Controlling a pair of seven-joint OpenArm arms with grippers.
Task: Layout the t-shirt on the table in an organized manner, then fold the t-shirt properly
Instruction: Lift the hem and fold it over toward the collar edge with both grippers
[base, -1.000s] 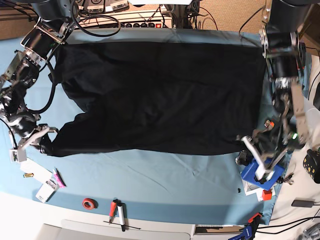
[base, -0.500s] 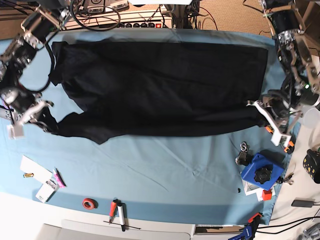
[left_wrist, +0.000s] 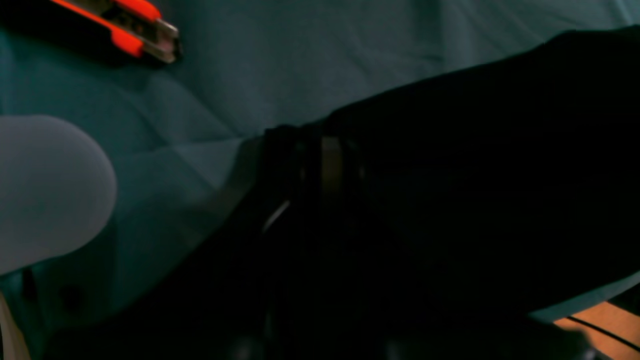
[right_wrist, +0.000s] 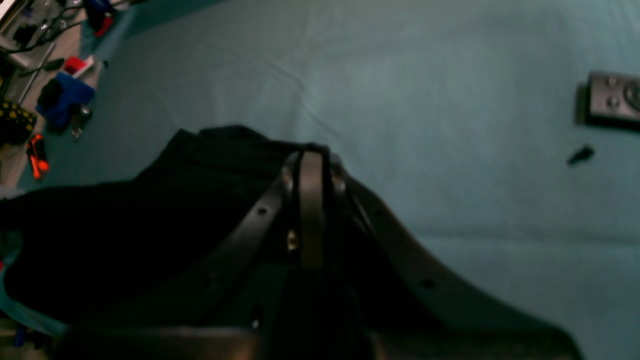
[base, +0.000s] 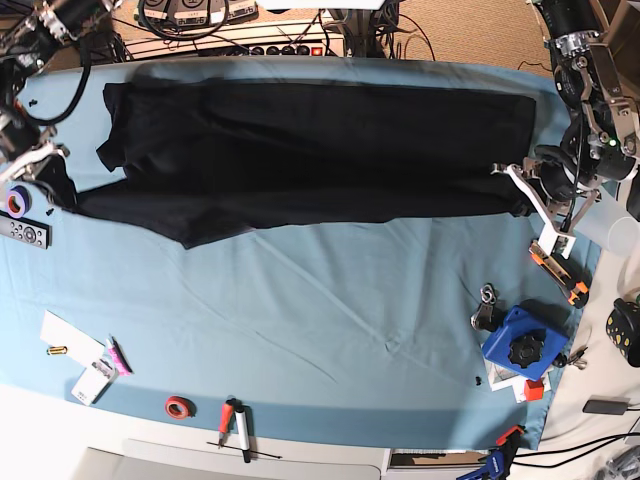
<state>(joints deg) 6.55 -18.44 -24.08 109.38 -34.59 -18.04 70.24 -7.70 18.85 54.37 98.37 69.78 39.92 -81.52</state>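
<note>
Folding is under way: you have both grippers, left (base: 522, 192) and right (base: 48, 172), clamped tight on the t-shirt (base: 320, 140), its near edge lifted toward the table's (base: 330, 330) far side. Smoothing and further folds remain.

Both arms are black and silver metal with looped black cables, the left arm (base: 590, 90) showing a small green light, and the fingers (right_wrist: 310, 210) seem dark, screw-studded strips.
</note>
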